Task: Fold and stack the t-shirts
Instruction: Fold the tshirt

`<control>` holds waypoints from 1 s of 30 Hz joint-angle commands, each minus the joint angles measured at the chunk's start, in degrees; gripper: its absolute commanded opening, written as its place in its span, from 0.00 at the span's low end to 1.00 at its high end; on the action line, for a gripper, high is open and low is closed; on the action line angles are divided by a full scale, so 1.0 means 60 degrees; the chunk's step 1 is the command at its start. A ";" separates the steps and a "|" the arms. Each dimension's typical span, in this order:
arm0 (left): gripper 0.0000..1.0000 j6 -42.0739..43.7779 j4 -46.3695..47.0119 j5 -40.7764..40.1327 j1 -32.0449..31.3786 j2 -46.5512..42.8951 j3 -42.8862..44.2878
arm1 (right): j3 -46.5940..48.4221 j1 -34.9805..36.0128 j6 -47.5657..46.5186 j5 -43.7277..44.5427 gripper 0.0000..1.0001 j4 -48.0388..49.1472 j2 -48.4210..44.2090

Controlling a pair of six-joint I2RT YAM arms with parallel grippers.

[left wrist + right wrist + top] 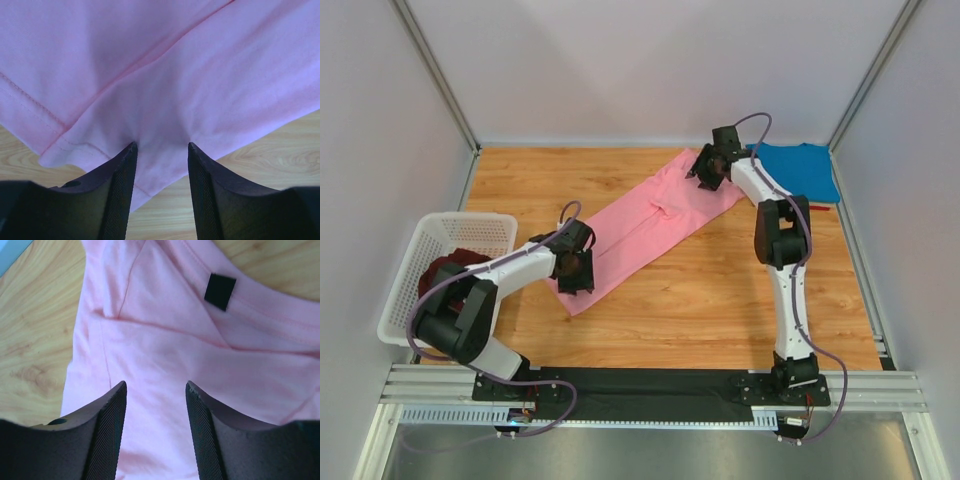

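Note:
The bright pink t-shirt [650, 225] lies folded in a long strip, diagonal across the wooden table. My left gripper [575, 268] is open at its near-left end; in the left wrist view the gripper [161, 145] has both tips on the pink fabric [165, 75] by a hemmed corner. My right gripper [708, 168] is open over the far-right end; in the right wrist view the gripper [156, 384] straddles pink cloth [165, 350] below a black tag [220, 291]. The blue t-shirt [800, 170] lies at the back right. The dark maroon t-shirt [450, 275] sits in the basket.
The white lattice basket [460, 235] stands at the table's left edge, beside the left arm. Grey walls close in the table on three sides. A black strip [650, 385] runs along the near edge between the arm bases.

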 commanded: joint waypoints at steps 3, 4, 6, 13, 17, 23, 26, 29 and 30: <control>0.52 -0.0896 0.0113 0.0344 0.0007 -0.0157 -0.1131 | -0.1036 -0.0086 -0.0625 0.0106 0.53 -0.0018 -0.2200; 0.52 -0.0955 0.0098 0.0329 0.0007 -0.0290 -0.1248 | -0.1271 -0.0116 -0.0552 0.0254 0.53 -0.0237 -0.2361; 0.52 -0.1159 0.0083 0.0329 -0.0008 -0.0756 -0.1541 | -0.1944 -0.0218 -0.0435 0.0692 0.53 -0.0225 -0.2917; 0.52 -0.1336 -0.0062 0.0505 -0.0125 -0.1916 -0.2157 | -0.4786 -0.1038 -0.0346 0.1018 0.51 0.0812 -0.3783; 0.52 -0.1556 -0.0253 0.0725 -0.0271 -0.2180 -0.2114 | -0.5608 -0.1434 -0.0448 0.0754 0.50 0.1254 -0.3828; 0.52 -0.1688 -0.0868 0.0579 -0.0593 -0.2664 -0.1602 | -0.5639 -0.1683 -0.0830 0.0578 0.50 0.1607 -0.3433; 0.52 -0.1732 -0.1337 0.0081 -0.0667 -0.2679 -0.1193 | -0.5683 -0.1801 -0.0888 0.0286 0.50 0.1841 -0.3242; 0.52 -0.1703 -0.1381 0.0095 -0.0681 -0.2722 -0.1103 | -0.5829 -0.1801 -0.0903 0.0080 0.49 0.2119 -0.3271; 0.52 -0.1674 -0.1352 0.0138 -0.0681 -0.2752 -0.1088 | -0.5887 -0.1801 -0.0888 0.0036 0.49 0.2192 -0.3285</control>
